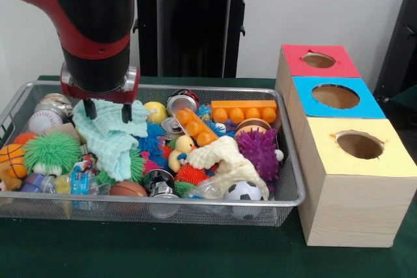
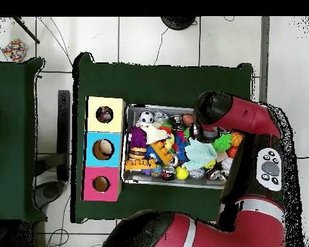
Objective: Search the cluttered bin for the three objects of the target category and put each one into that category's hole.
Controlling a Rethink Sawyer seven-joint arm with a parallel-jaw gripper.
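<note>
No legible writing. Black two-fingered gripper (image 1: 108,110), fingers spread, hovers above pale green knitted cloth (image 1: 107,136) at wire mesh bin's (image 1: 290,180) nine o'clock.

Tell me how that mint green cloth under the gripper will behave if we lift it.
The mint green cloth lies crumpled and draped over toys, so it is probably floppy and light. The gripper hovers above a fold; lifted, it would likely sag and might drag the green fuzzy ball beside it.
</note>
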